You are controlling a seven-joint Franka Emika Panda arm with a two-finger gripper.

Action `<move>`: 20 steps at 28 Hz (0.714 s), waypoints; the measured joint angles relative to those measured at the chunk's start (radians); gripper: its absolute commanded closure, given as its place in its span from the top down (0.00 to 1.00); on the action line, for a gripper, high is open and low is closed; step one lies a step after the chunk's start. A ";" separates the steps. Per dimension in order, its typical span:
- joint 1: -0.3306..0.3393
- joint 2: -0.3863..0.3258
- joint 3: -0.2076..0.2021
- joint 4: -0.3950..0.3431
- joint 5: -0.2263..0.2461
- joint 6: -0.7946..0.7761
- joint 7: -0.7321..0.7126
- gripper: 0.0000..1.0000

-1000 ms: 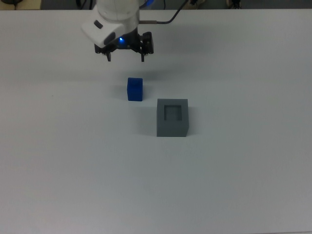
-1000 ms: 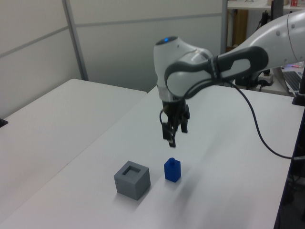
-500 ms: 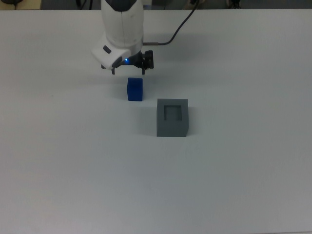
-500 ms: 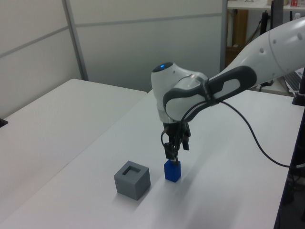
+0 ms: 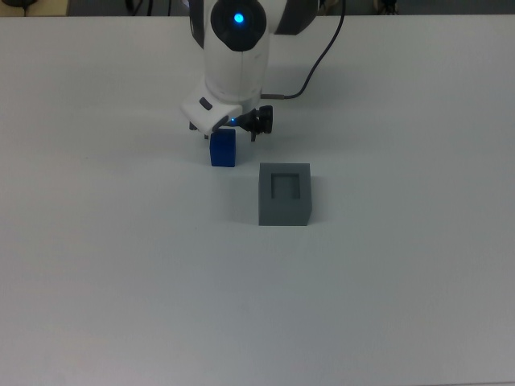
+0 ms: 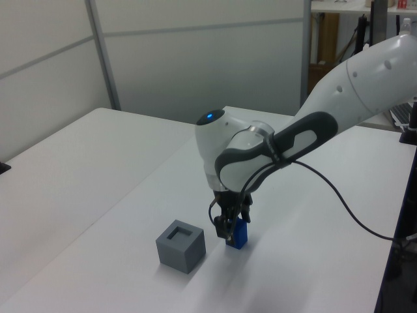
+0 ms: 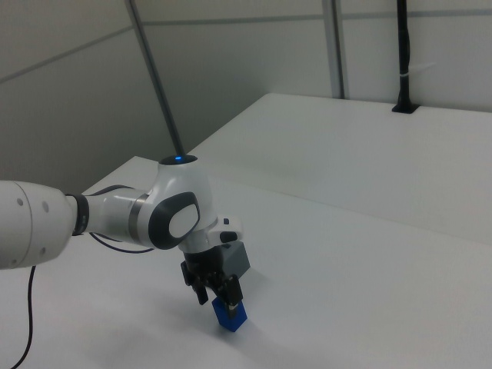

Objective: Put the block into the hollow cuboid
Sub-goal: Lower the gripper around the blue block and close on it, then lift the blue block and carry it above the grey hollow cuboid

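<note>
The blue block point(image 5: 223, 152) stands on the white table point(image 5: 386, 289), to the upper left of the hollow cuboid point(image 5: 284, 195) in the top view. The grey cuboid's square recess faces up with nothing in it. My gripper point(image 5: 228, 135) has come down over the block, and its fingers are open, spread wider than the block on either side. In the left view the gripper point(image 6: 231, 228) is at the block point(image 6: 240, 236), just right of the cuboid point(image 6: 180, 244). The right view shows the gripper point(image 7: 219, 294) low over the block point(image 7: 231, 316).
The arm's white body and a black cable point(image 5: 310, 76) reach in from the top view's far edge. A wall panel point(image 6: 195, 59) rises behind the table in the left view. Open tabletop lies around both objects.
The gripper has moved from beyond the block toward it and down, until its fingers straddle the block. Block and cuboid have not moved.
</note>
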 measured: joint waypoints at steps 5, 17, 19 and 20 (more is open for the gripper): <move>-0.004 0.014 0.000 0.011 -0.008 0.012 0.010 0.56; -0.010 0.011 -0.006 0.053 -0.008 -0.001 0.002 0.13; -0.010 0.009 -0.006 0.070 -0.008 -0.034 -0.005 0.14; -0.010 0.006 -0.006 0.092 -0.008 -0.067 -0.008 0.14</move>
